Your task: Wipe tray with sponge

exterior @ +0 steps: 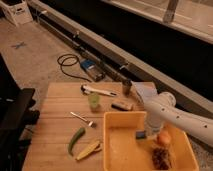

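- The white arm (187,124) runs from the frame's edge at 3 o'clock, sloping up toward 10 o'clock.
- It bends at a rounded joint (161,104), at 3 o'clock from the view's centre.
- From that joint the last link drops toward 7 o'clock.
- The gripper (145,131) sits at its low end, pointing down, at 4 o'clock from the view's centre.

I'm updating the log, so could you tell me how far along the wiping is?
Done: the sponge is down inside the tray. In hand: the gripper is at the sponge, beside an orange item. Left: wiping the bare yellow floor, where a brown clump also lies.
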Robot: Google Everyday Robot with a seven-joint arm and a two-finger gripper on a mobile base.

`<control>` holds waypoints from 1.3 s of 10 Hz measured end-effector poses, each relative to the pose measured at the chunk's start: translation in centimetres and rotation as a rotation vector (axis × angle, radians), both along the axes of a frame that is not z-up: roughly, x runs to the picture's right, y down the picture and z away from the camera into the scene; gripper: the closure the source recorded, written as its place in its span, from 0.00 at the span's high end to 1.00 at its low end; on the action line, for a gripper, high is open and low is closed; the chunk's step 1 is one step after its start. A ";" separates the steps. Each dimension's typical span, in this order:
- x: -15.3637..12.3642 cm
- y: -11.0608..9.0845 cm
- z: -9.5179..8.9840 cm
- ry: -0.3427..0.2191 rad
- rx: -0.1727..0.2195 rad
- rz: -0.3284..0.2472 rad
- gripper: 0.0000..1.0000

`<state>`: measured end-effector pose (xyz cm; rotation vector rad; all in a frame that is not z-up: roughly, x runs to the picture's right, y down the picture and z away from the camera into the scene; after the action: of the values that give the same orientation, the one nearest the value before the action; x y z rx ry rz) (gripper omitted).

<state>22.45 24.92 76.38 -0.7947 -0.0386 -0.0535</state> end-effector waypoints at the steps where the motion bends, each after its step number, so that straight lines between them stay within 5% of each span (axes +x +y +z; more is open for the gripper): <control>1: -0.7 -0.4 0.4 -0.012 0.002 0.000 0.00; 4: -3.5 0.4 -0.4 -0.096 -0.002 0.037 0.00; 7: -5.6 3.1 -3.2 -0.136 -0.032 0.034 0.00; 10: -3.4 4.6 -3.9 -0.059 -0.080 0.024 0.00; 13: 0.6 2.3 -1.7 0.041 -0.075 0.047 0.00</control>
<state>23.00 27.21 74.67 -0.8694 -0.0202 0.0089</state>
